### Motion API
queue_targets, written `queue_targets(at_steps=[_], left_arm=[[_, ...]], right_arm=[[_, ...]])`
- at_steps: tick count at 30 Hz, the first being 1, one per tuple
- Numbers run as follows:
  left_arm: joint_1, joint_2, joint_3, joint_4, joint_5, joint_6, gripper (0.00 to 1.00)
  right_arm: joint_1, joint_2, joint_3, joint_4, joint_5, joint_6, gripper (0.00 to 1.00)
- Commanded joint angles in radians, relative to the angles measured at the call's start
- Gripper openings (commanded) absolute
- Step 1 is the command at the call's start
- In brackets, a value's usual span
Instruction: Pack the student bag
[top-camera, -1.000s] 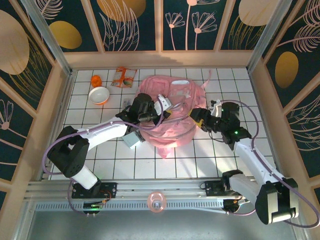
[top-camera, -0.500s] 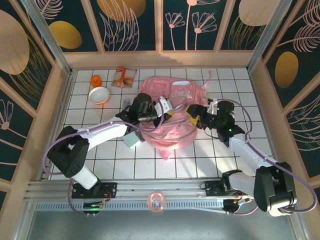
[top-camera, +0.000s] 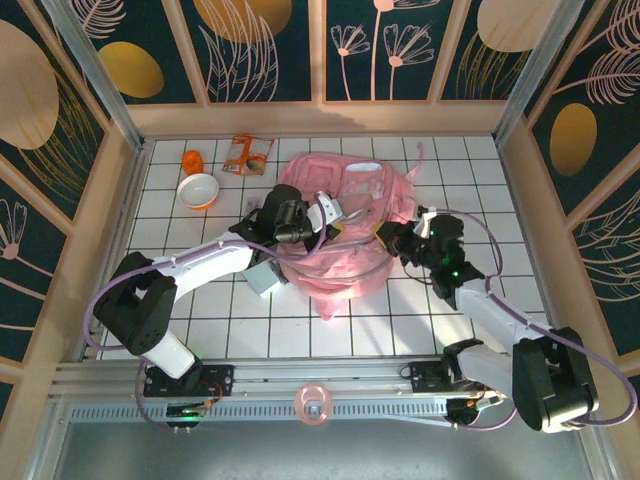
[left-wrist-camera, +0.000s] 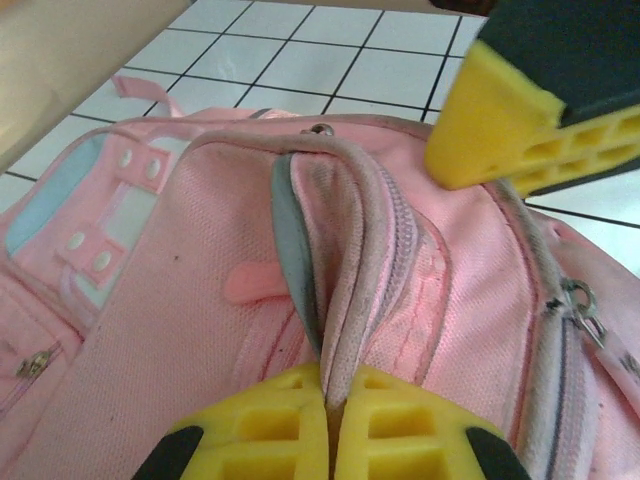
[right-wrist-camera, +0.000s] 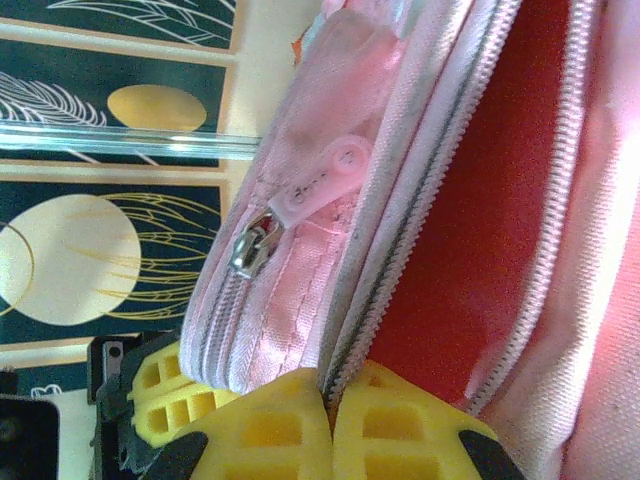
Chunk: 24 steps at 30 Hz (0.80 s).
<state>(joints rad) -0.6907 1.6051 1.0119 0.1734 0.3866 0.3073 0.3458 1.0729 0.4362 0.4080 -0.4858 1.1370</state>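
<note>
Top external view: I see the backpack (top-camera: 345, 240) lying on the tiled table (top-camera: 230, 330), at the centre and toward the far side. My left gripper (top-camera: 325, 212) sits on its left part and my right gripper (top-camera: 386, 236) on its right edge.

Left wrist view: the left jaws are closed on a raised fold of zipper trim (left-wrist-camera: 345, 250).

Right wrist view: the right jaws pinch the zipper edge of an open compartment, with red lining (right-wrist-camera: 470, 200) beside them.

A bowl (top-camera: 198, 190) stands at the far left, apart from the backpack.
</note>
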Motion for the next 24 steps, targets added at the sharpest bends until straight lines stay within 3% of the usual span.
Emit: queue_targets(at_steps=[1, 6, 8, 10, 17, 24], left_arm=[[0.050, 0.004, 0.064, 0.038, -0.090, -0.042, 0.01], [0.051, -0.020, 0.129, -0.106, -0.068, -0.136, 0.29], [0.051, -0.054, 0.138, -0.171, -0.121, -0.246, 0.42], [0.051, -0.110, 0.112, -0.202, -0.153, -0.353, 0.48], [-0.004, -0.374, -0.146, -0.182, -0.212, -0.650, 0.49], [-0.137, -0.416, -0.238, -0.228, -0.283, -0.779, 0.48]], right_arm=[[0.082, -0.069, -0.037, 0.138, 0.103, 0.026, 0.00], [0.181, -0.082, -0.078, 0.243, 0.251, 0.063, 0.00], [0.216, -0.077, -0.066, 0.237, 0.299, 0.056, 0.00], [0.244, -0.065, -0.051, 0.233, 0.329, 0.047, 0.00], [0.293, 0.003, 0.012, 0.203, 0.356, 0.001, 0.00], [0.333, 0.042, 0.037, 0.206, 0.372, -0.017, 0.00]])
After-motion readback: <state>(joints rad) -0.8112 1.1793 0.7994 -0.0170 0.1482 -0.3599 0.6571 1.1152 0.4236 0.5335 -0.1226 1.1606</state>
